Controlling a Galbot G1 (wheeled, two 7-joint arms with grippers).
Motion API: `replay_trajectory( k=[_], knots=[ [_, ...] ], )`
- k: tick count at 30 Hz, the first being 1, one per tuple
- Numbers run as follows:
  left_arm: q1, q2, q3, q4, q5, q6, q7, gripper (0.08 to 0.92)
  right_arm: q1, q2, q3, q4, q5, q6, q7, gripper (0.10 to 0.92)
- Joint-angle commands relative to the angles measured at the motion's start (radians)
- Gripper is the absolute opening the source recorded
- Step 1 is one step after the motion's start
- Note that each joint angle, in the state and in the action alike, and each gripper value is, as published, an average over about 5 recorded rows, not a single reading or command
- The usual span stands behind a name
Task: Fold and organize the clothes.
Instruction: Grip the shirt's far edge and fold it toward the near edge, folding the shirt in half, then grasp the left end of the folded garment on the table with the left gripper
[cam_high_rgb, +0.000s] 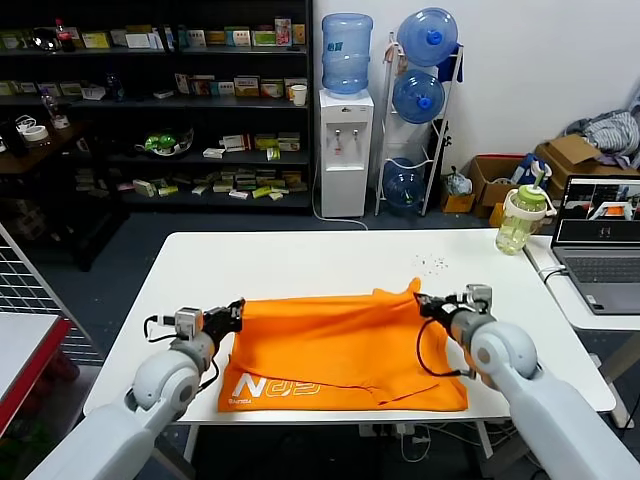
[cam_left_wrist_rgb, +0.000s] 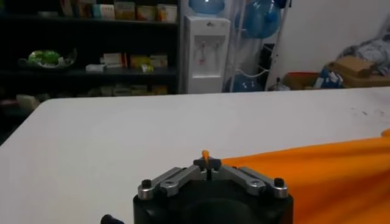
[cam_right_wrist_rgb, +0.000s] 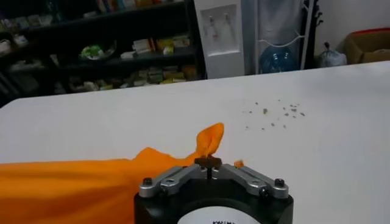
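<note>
One orange T-shirt (cam_high_rgb: 345, 350) lies on the white table (cam_high_rgb: 300, 260). My left gripper (cam_high_rgb: 236, 313) pinches its left edge, my right gripper (cam_high_rgb: 424, 304) its right corner; both clenched on cloth.

We see a thin, soft, matt orange cloth T-shirt (cam_high_rgb: 345, 345) lying on the smooth white table (cam_high_rgb: 300, 260). Pinching it at each end, our black grippers' (cam_left_wrist_rgb: 207, 163) (cam_right_wrist_rgb: 209, 164) linkages look like bare brushed metal.
</note>
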Motion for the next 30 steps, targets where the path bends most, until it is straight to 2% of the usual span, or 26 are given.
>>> replay_trajectory(
  k=[1, 5, 9, 17, 30],
  knots=[
    [0.212, 0.070, -0.040, -0.184, 0.044, -0.013, -0.029, 0.093, -0.346, -0.090, 0.196, 0.284, 0.050, -0.025, 0.041, 0.124],
    [0.245, 0.073, -0.047, -0.196, 0.061, -0.018, -0.034, 0.093, -0.412, -0.094, 0.237, 0.307, 0.043, -0.042, 0.030, 0.127],
    [0.264, 0.073, -0.053, -0.202, 0.076, -0.008, -0.039, 0.140, -0.458, -0.105, 0.280, 0.320, 0.036, -0.045, 0.013, 0.199],
    [0.294, 0.045, -0.065, -0.182, 0.097, 0.001, -0.047, 0.367, -0.498, -0.108, 0.346, 0.344, 0.025, -0.041, 0.000, 0.432],
    [0.290, -0.067, -0.074, -0.007, 0.134, -0.045, -0.029, 0.739, -0.520, -0.078, 0.367, 0.351, 0.012, -0.037, 0.003, 0.789]
  ],
)
